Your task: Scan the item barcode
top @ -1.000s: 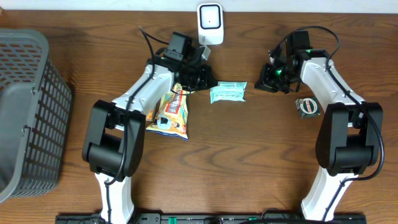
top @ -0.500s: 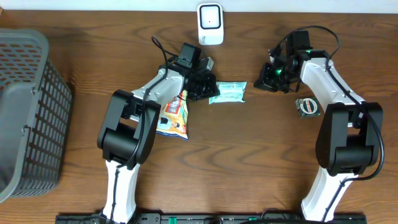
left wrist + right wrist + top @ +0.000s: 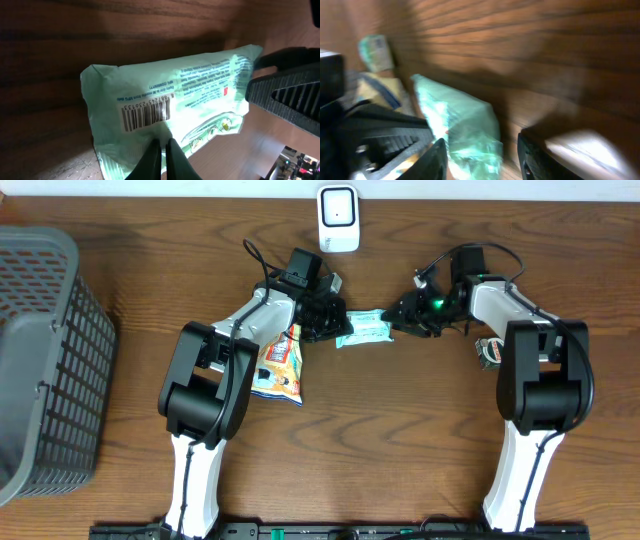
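- Your green packet (image 3: 366, 328) lies flat on the wooden table (image 3: 400, 440), below the white scanner (image 3: 338, 218) that stands at the far edge, and well apart from it.
- In the left wrist view the packet's barcode (image 3: 145, 111) faces up towards the camera, printed on the half nearer the left arm.
- Your left gripper (image 3: 163, 150) has its fingers pressed tight together, with the tips meeting at the packet's near edge, just below the barcode.
- You cannot tell from either view whether any film is caught between those fingers or whether they only rest on it.
- Seen from overhead, the left gripper (image 3: 328, 320) sits at the packet's left end and the right gripper (image 3: 400, 323) at its right end, so the packet lies between the two.
- Your right gripper (image 3: 481, 145) has its fingers apart (the view is badly blurred), and the packet's end shows in the gap ahead of them; contact cannot be judged.
- A yellow and orange snack bag (image 3: 282, 365) lies beside the left arm, partly under it.
- A grey basket (image 3: 40, 360) stands at the table's left edge.
- A small square item (image 3: 487, 352) shows beside the right arm, too hidden to name.
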`<state>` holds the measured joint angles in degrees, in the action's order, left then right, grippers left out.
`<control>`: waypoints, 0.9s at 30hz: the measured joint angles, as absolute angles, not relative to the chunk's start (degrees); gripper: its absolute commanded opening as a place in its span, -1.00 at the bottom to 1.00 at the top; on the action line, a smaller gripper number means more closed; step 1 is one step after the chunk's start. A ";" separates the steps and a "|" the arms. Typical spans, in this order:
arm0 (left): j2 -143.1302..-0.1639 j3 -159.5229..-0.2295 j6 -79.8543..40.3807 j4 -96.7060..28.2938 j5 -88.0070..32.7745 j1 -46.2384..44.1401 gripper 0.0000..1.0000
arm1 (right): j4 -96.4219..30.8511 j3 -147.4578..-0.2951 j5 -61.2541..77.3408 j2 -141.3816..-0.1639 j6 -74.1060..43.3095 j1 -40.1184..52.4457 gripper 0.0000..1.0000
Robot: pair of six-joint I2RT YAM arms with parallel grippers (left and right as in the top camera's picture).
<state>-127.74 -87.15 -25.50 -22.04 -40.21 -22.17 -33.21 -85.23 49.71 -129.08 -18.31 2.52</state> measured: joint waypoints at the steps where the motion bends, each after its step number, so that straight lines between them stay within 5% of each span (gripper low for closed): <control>1: -127.74 -87.15 -25.50 -22.02 -40.21 -22.17 -0.85 | -32.69 -85.38 51.86 -129.91 -18.33 2.57 -0.17; 9: -127.74 -87.15 -25.50 -22.04 -40.21 -22.17 -0.85 | -32.18 -85.71 58.57 -132.40 -17.76 2.66 -0.20; 14: -127.74 -87.15 -25.50 -22.15 -40.16 -22.13 -0.85 | -30.74 -85.71 56.93 -132.62 -17.78 5.39 -0.72; 23: -127.74 -87.15 -25.50 -22.48 -40.36 -21.80 -0.85 | -29.69 -85.71 56.25 -132.77 -18.39 6.11 -0.82; 27: -126.78 -87.13 -23.92 -25.04 -41.06 -21.12 -0.53 | -30.00 -85.62 57.89 -133.05 -16.43 5.58 -0.83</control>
